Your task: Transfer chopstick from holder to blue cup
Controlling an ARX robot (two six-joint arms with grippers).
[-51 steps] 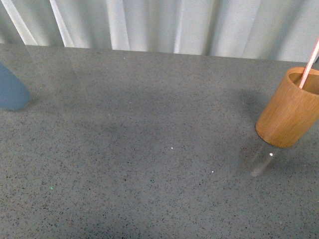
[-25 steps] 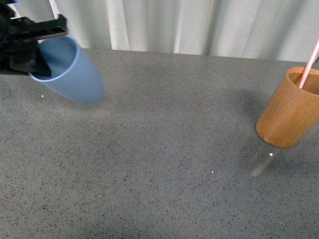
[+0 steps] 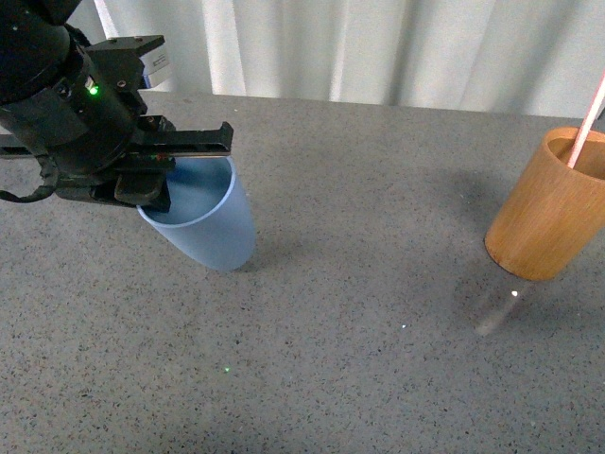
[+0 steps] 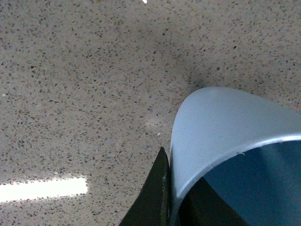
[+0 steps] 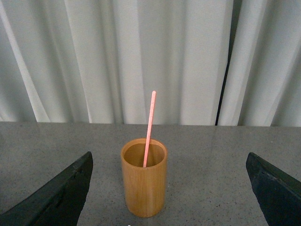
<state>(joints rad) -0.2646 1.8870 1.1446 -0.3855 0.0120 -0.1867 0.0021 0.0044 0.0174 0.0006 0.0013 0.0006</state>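
Here the left fingers [image 4: 157, 197] are clamped on the rim of the blue cup [image 4: 225, 136], one dark finger against the outside of the wall and the other just inside the mouth. In the front view the cup [image 3: 213, 227] hangs from those fingers at a tilt, mouth turned up toward them and base down by the surface [image 3: 359, 312] (whether the base touches it, I cannot tell). The cup holds nothing that can be seen.

The right fingers [image 5: 61, 197] stand wide apart with nothing between their tips. Ahead of them, centred in the gap, is the wooden holder [image 5: 144, 181], upright on the surface. The pink chopstick [image 5: 149, 127] stands in it, leaning slightly, its upper part rising well above the rim. Behind the holder hangs a white curtain [image 5: 141, 47].

From the left fingers, the holder [image 3: 548, 213] and chopstick [image 3: 588, 118] are well apart, far across the grey speckled surface on their right side.
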